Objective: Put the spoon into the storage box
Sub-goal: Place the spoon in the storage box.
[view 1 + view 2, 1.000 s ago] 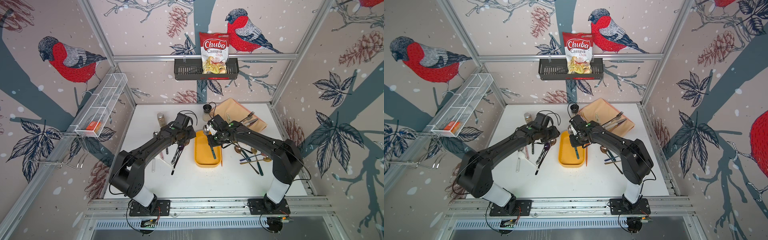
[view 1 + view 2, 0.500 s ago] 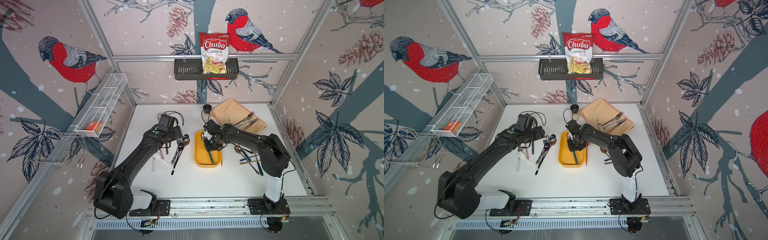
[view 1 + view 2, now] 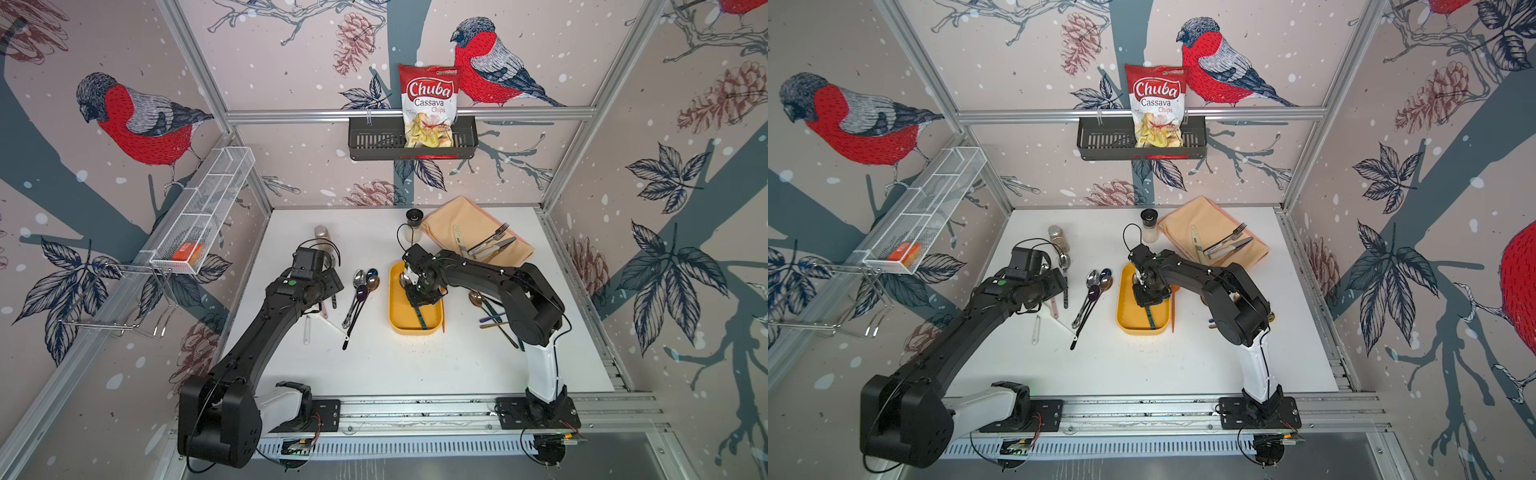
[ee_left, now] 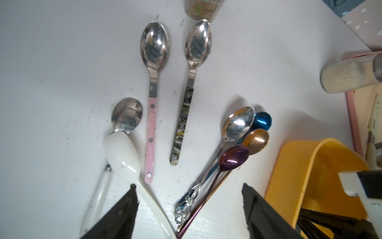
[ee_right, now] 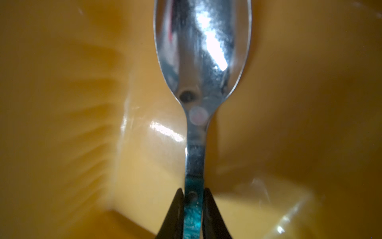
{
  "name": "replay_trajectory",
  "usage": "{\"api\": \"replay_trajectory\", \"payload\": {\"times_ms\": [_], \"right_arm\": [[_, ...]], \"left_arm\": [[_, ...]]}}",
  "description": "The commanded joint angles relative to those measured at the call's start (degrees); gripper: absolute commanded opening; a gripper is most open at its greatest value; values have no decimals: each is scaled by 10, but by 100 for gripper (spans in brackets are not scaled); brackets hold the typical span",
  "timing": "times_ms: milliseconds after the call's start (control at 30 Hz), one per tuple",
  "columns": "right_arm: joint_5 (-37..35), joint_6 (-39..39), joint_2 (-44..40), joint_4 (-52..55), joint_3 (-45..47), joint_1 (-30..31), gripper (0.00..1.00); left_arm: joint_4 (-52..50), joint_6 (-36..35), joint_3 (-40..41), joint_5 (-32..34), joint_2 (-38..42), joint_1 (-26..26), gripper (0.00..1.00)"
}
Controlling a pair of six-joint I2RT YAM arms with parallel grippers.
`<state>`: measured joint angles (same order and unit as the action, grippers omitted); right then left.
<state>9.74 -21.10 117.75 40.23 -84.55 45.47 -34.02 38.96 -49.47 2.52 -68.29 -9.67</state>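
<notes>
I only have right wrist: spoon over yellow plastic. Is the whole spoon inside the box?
Observer: In both top views the spoon lies lengthwise in the storage box; its handle tip reaches the near rim.
Operator: Left arm in the way?
Observer: No. The left end effector is open over loose spoons left of the box, holding nothing.
Operator: Anything right of the box?
Observer: More cutlery on the table, partly under the right arm.

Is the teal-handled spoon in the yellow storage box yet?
In: the spoon lies lengthwise within the storage box walls, right gripper jaws at its handle.
</notes>
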Motion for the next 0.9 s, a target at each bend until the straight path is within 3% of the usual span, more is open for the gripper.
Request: {"api": "replay_trajectory", "payload": {"times_ms": [0, 200, 367, 567, 867], "right_arm": [[-7, 7, 7, 13, -7, 2, 27], [-18, 8, -1, 17, -5, 3, 46], [-40, 13, -38, 33, -22, 2, 53], [-69, 22, -95, 46, -32, 0, 54], [-90, 22, -148, 30, 35, -15, 49]], "left_arm": [[-23, 43, 16, -17, 3, 11, 80], [-12, 105, 55, -27, 18, 22, 76], [26, 143, 103, -52, 23, 29, 71], [69, 157, 130, -77, -10, 30, 65], [66, 140, 118, -51, -75, 30, 61]]}}
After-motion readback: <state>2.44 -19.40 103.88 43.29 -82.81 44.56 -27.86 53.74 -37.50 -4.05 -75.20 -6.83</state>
